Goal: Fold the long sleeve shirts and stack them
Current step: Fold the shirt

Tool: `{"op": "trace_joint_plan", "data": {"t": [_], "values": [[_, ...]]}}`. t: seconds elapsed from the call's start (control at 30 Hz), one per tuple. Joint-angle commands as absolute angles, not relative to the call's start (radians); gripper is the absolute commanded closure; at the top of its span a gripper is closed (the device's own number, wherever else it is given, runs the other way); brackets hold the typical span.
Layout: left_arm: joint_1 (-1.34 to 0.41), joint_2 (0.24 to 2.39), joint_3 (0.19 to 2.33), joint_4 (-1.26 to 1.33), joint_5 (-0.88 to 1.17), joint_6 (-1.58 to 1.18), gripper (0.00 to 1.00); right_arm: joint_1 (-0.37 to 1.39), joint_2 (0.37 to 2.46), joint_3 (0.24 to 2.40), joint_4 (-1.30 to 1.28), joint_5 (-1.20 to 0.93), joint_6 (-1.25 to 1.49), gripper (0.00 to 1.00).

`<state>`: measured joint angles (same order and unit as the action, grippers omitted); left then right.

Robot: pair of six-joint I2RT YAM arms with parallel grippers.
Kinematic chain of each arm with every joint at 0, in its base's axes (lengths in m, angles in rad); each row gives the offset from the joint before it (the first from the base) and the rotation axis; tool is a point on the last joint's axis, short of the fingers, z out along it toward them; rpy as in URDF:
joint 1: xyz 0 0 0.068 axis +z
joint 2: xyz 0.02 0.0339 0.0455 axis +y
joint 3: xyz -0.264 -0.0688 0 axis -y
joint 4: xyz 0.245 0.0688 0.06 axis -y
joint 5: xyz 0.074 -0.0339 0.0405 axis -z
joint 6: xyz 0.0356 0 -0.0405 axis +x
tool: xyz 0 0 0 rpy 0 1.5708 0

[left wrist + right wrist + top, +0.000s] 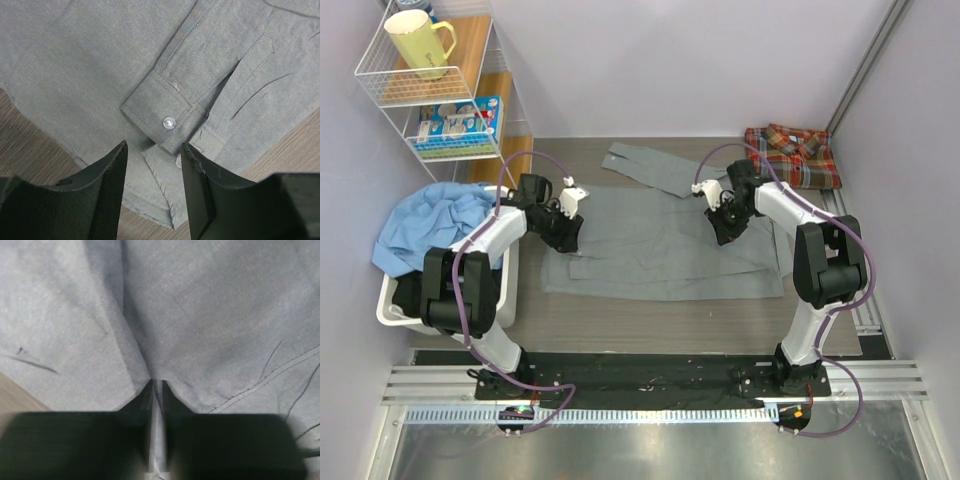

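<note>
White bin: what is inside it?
A crumpled light-blue cloth fills the bin and spills over its rim. Black cloth shows beneath the blue cloth.

Lab test cell — bare walls (670, 60), aluminium rails (430, 382).

Soft matt woven cloth with a fine twill grain on the grey shirt (660, 250), with a small glossy pale button (169, 121) on its cuff; soft cloth too on the plaid shirt (792, 153). Matt wood-grain on the table (650, 322), finely textured matt black plastic on the left gripper (153, 150). Thin white metal wire for the shelf (430, 102), glossy glaze on the yellow mug (418, 45), smooth white plastic for the bin (390, 306).
</note>
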<state>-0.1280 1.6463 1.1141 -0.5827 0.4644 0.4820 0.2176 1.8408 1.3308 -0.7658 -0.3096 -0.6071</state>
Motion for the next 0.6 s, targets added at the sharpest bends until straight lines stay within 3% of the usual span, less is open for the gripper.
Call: {"op": "trace_joint_plan", "data": {"t": [0.0, 0.07, 0.13, 0.37, 0.57], "values": [[-0.12, 1.601, 1.106, -0.581, 0.463, 0.502, 0.52, 0.209, 1.827, 1.411, -0.857, -0.391, -0.65, 0.67], [-0.12, 1.598, 1.098, -0.58, 0.46, 0.502, 0.51, 0.219, 1.812, 1.402, -0.87, -0.4, -0.647, 0.53], [-0.118, 1.598, 1.094, -0.577, 0.454, 0.502, 0.51, 0.235, 1.812, 1.391, -0.873, -0.388, -0.641, 0.51], [-0.117, 1.606, 1.095, -0.586, 0.437, 0.477, 0.51, 0.273, 1.861, 1.362, -0.801, -0.296, -0.606, 0.57], [-0.114, 1.597, 1.094, -0.601, 0.428, 0.477, 0.5, 0.282, 1.888, 1.359, -0.792, -0.271, -0.621, 0.73]]}}
